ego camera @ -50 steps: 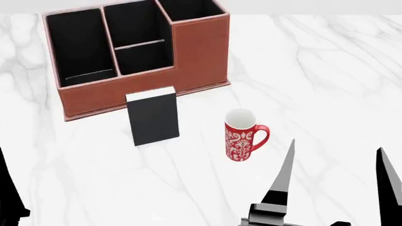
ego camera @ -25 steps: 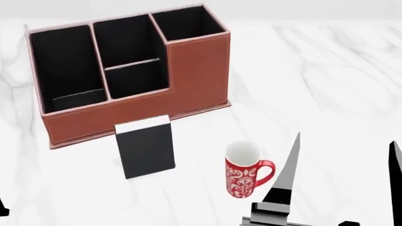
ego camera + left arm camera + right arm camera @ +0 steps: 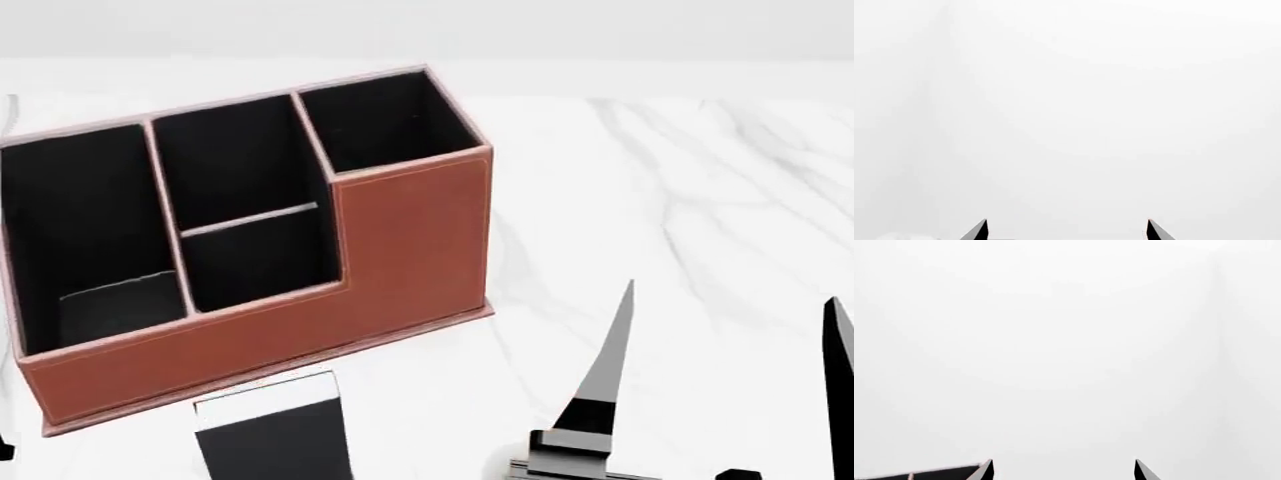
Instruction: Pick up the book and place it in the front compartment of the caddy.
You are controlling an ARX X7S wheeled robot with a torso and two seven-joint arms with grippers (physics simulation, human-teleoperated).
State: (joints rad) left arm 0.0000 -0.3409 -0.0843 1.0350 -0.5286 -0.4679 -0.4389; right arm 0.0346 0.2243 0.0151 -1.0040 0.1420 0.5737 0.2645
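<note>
Clearly the book (image 3: 274,432) stands upright on the marble worktop (image 3: 667,200), off to the left of the right jaws (image 3: 727,385) and about level with their tips, its long axis vertical and its black cover facing the robot. Those right jaws stand wide apart and hold nothing; that arm is the nearer one, by my judgement, since the left jaws (image 3: 1066,230) show only in their own wrist view, two tips well apart and empty, against plain white. Beyond the book, just apart from it, sits the caddy (image 3: 400,250), its low front wall towards the jaws. The mug stands between the right jaws and the book, so a sideways reach may meet it.
</note>
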